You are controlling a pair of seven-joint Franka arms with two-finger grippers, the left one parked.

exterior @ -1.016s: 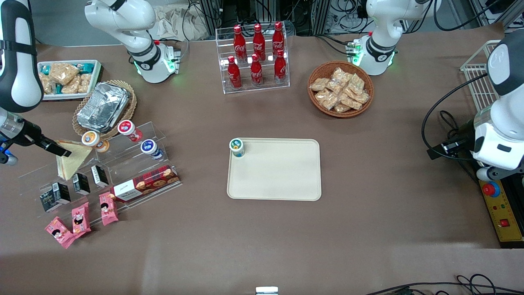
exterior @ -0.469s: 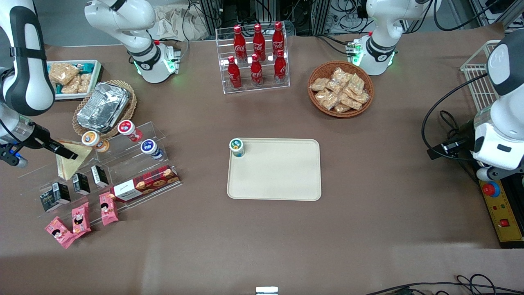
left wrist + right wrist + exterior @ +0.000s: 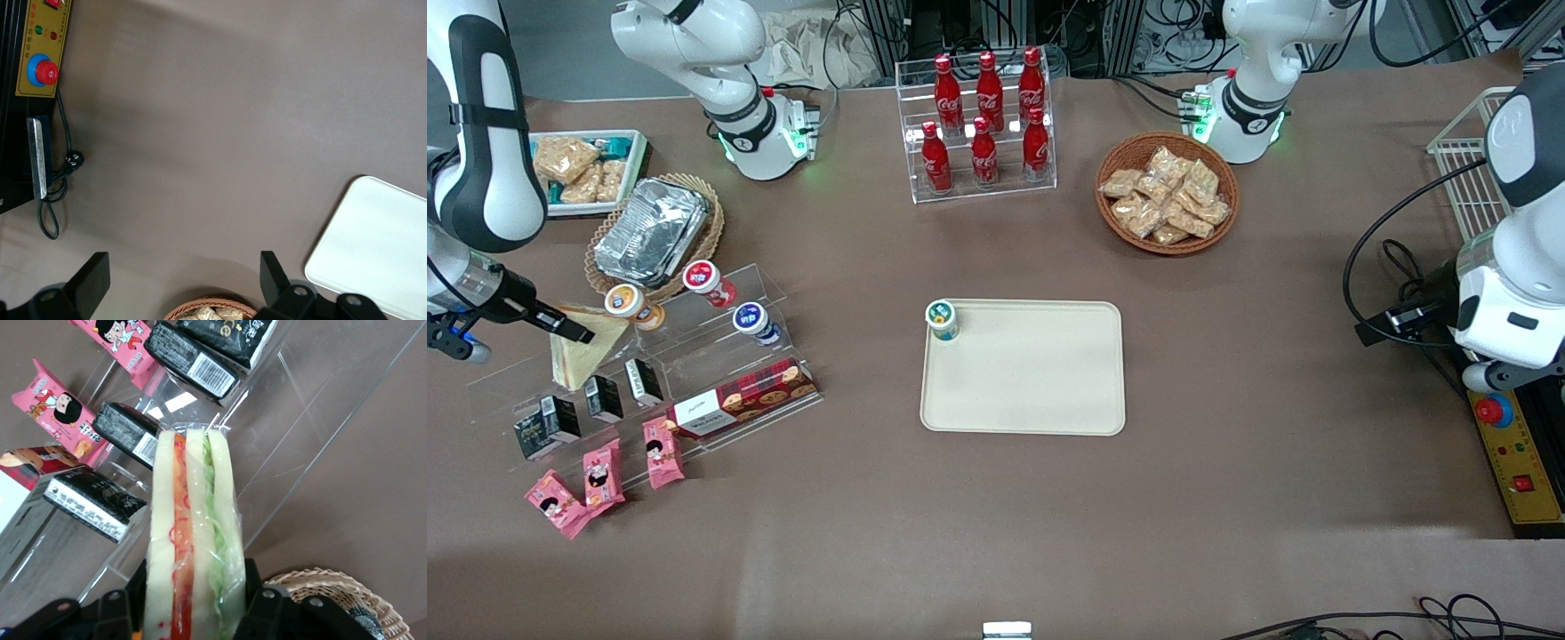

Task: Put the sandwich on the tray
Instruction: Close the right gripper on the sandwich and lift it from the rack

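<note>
The sandwich (image 3: 585, 351) is a clear-wrapped wedge of white bread at the top step of a clear acrylic stand (image 3: 694, 356), toward the working arm's end of the table. My right gripper (image 3: 574, 334) is shut on it. In the right wrist view the black fingers (image 3: 257, 600) press on both bread faces of the sandwich (image 3: 193, 520), whose red and green filling faces the camera. I cannot tell whether it rests on the stand or hangs just above it. The cream tray (image 3: 1040, 382) lies flat at the table's middle, well apart from the gripper; its corner (image 3: 373, 247) also shows in the left wrist view.
A small cup (image 3: 941, 320) stands on the tray's corner nearest the stand. The stand holds black cartons (image 3: 120, 433), cups (image 3: 707, 280) and a biscuit box (image 3: 738, 400); pink packets (image 3: 596, 476) lie on its front step. A foil container (image 3: 649, 231), a white snack bin (image 3: 578, 169), a cola rack (image 3: 983, 124) and a snack basket (image 3: 1165, 191) stand farther from the camera.
The arm's upper links have swung a little toward the table's middle. The gripper has stayed at the sandwich, which has barely shifted.
</note>
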